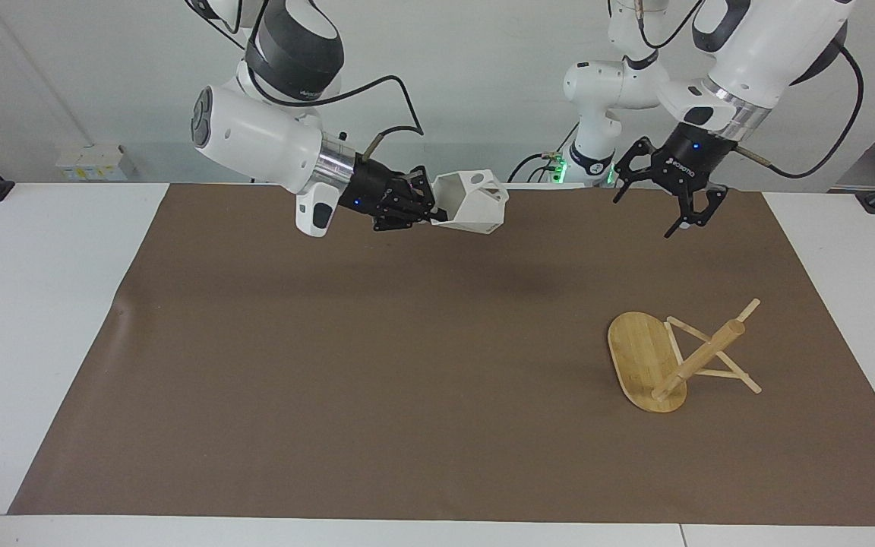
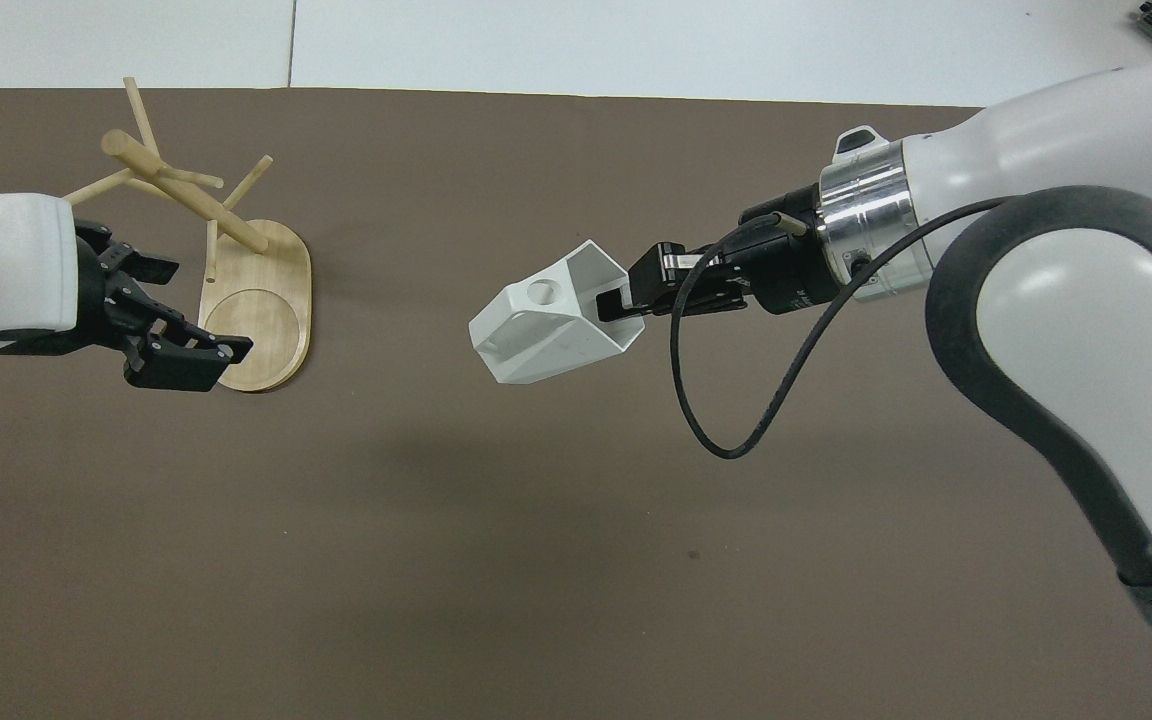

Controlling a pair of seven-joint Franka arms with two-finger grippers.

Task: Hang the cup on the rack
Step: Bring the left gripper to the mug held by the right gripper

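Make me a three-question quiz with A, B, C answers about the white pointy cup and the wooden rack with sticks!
1. Where is the small white faceted cup?
A. On the brown mat
B. In the air, in the right gripper
C. On a peg

2. What colour is the mat?
A. Brown
B. Green
C. Red

3. How is the light bamboo rack with its oval base?
A. Upright
B. Tipped over
C. In the left gripper

Answers: 1 B, the right gripper is shut on its rim above the mat. 2 A, the whole sheet is brown. 3 A, the post stands up, the base lies flat; the open left gripper is above, apart.
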